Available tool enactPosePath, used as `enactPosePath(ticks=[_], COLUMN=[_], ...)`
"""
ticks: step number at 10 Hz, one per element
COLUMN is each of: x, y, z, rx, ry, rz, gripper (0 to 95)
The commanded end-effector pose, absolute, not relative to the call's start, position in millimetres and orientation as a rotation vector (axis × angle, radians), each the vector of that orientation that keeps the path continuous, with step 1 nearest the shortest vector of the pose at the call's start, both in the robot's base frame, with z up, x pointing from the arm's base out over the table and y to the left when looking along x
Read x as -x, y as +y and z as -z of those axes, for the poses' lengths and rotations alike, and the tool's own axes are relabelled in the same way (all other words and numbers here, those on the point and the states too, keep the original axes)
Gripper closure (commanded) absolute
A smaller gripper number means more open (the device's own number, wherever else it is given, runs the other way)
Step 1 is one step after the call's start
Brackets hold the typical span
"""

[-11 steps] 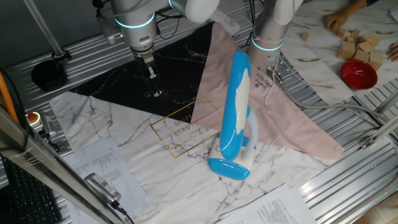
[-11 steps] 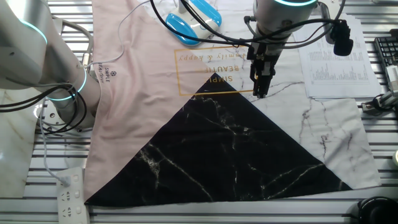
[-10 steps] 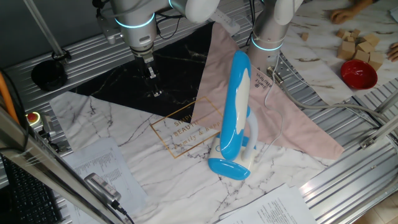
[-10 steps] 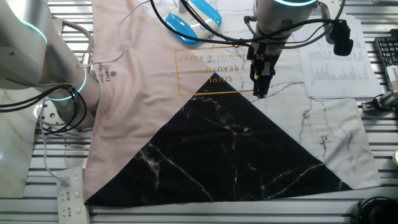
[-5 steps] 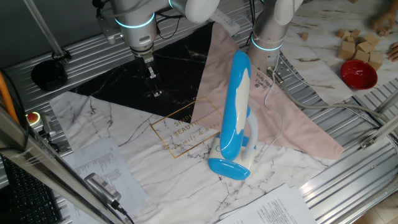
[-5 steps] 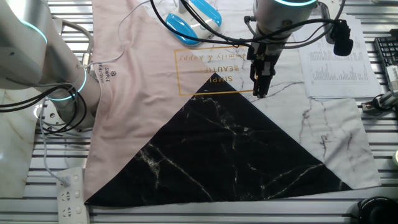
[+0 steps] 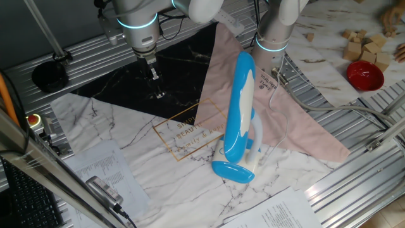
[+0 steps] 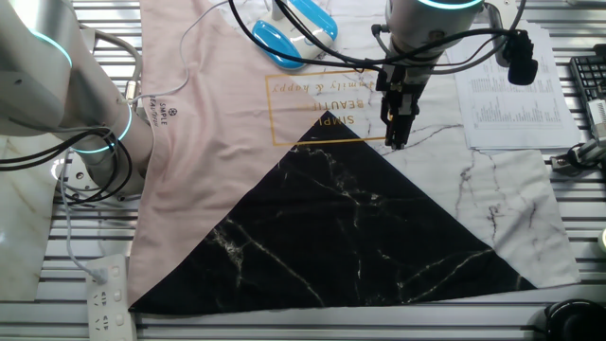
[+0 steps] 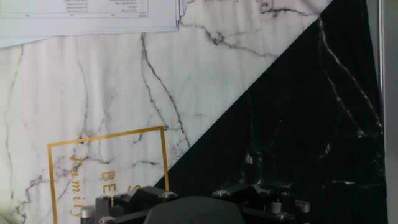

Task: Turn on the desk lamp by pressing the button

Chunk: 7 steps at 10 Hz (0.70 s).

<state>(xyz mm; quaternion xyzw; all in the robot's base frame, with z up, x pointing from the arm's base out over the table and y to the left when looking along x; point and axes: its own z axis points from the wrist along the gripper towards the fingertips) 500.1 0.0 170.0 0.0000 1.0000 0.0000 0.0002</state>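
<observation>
Change: nothing on the table has shifted over the last second; the arm and gripper hang in the same spot above the dark part of the cloth. Only the hand by the wooden blocks at the far corner has pulled away.
Meaning for task: as I judge it, the press has not begun; the approach to the lamp is yet to be made.
Gripper: points straight down, tips near the line where black marble print meets white, in the other fixed view at. Whether the fingers are apart or together I cannot tell; the hand view shows only the body of the hand, not the tips.
Lamp position: the lamp stands on the white marbled part of the cloth, beside the pink cloth, well apart from the gripper. In the other fixed view only its lower blue parts show at the top edge.
Lamp look: glossy sky-blue and white plastic; long rounded head tilted up and back, white arm behind it, small blue oval base in front.
Light: no glow seen, so it seems off.
Button: I cannot pick it out in any view.
Cord: a thin white cord trails from the lamp over the pink cloth.
</observation>
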Motion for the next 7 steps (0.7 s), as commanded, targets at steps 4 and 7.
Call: enactPosePath(ticks=[4, 7], x=[-494.4, -482.9], y=[1.4, 7.4], z=[-171.7, -185.8], rx=[0.294, 0.273], ry=[3.174, 3.216], rz=[0.129, 0.277], gripper=[95.0, 95.0])
